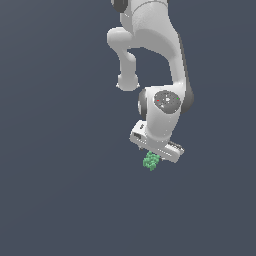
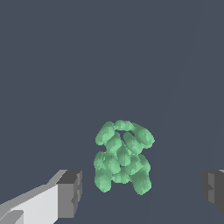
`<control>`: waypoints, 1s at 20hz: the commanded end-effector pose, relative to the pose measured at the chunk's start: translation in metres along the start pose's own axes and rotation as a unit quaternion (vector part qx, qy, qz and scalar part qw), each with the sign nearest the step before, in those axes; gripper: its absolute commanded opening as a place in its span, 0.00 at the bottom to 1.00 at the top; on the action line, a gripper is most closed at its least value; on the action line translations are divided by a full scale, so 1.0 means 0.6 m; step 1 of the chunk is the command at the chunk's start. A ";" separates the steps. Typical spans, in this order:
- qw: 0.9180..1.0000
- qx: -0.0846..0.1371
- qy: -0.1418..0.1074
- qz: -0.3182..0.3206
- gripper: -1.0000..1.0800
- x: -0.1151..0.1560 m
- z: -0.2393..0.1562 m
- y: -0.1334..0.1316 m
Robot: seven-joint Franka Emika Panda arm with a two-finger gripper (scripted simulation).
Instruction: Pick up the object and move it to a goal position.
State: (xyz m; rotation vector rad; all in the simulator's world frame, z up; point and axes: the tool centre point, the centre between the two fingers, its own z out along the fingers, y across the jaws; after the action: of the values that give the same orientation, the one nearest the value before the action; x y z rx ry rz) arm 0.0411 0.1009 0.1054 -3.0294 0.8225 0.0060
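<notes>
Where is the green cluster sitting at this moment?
In the exterior view the green cluster lies just below the claw, slightly right of centre. The wrist view shows it between the two open fingers, touching neither.

The arm (image 1: 150,40) is glossy white, built of fat rounded segments with smooth bulging joints. A dark grey band runs along 1 edge of the forearm link. The wrist joint (image 1: 166,101) carries a round dark grey cap marked with small red and green dots. Below it sits a boxy white gripper (image 1: 155,148) with a dark ribbed patch at 1 end. In the wrist view its fingers (image 2: 70,194) are white bars ending in blocky dark grey pads.
</notes>
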 end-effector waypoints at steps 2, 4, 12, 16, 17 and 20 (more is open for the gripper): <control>1.000 0.000 0.001 0.020 0.96 0.000 0.007 -0.008; 1.000 0.000 0.002 0.027 0.96 0.000 0.009 -0.010; 0.999 -0.001 0.002 0.032 0.96 0.000 0.014 -0.013; 0.999 -0.001 0.002 0.032 0.96 -0.001 0.035 -0.013; 0.999 -0.001 0.002 0.033 0.96 -0.001 0.043 -0.012; 0.999 -0.001 0.002 0.033 0.96 -0.001 0.072 -0.012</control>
State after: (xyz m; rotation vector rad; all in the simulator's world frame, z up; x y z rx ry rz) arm 0.0444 0.1077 0.0710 -3.0028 0.9223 -0.0006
